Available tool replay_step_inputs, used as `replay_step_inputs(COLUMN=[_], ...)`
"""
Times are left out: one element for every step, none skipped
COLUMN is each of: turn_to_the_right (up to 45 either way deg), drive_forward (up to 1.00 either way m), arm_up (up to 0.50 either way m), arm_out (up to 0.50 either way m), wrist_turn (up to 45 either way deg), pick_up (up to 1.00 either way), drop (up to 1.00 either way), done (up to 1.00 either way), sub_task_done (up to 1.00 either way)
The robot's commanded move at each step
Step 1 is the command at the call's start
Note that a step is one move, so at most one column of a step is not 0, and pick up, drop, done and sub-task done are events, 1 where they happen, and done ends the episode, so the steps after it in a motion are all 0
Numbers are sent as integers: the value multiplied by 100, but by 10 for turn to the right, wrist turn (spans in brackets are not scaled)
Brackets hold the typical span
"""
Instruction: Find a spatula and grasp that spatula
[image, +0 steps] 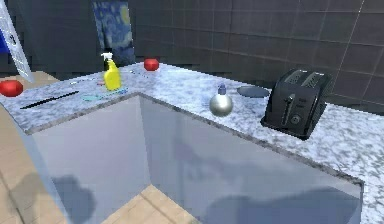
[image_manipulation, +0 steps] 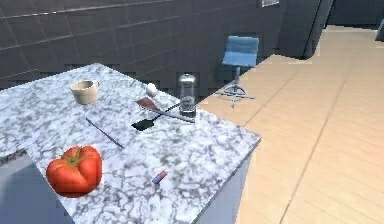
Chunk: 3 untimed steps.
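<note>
On the speckled granite counter (image_manipulation: 210, 150) in the arm side view lies a utensil (image_manipulation: 160, 115) with a dark flat head and a pale handle, shaped like a spatula. It rests just in front of a clear glass jar (image_manipulation: 187, 96). A thin grey utensil (image_manipulation: 103, 132) lies to its left. In the forward view a long black utensil (image: 48, 99) lies on the counter's left arm (image: 60, 110); what it is cannot be told.
A red tomato (image_manipulation: 74, 170), a beige cup (image_manipulation: 85, 92), a small white object (image_manipulation: 151, 89) and a blue chair (image_manipulation: 239, 55) on open wood floor. Ahead stand a yellow spray bottle (image: 112, 73), a round silver pot (image: 221, 101), a black toaster (image: 296, 98) and a dark plate (image: 254, 91).
</note>
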Motion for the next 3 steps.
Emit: replay_step_inputs(turn_to_the_right=[0,0,0], drive_forward=[0,0,0], arm_up=[38,0,0], arm_out=[0,38,0], wrist_turn=[0,0,450], pick_up=[0,0,0], drop=[0,0,0], done=[0,0,0], sub_task_done=[0,0,0])
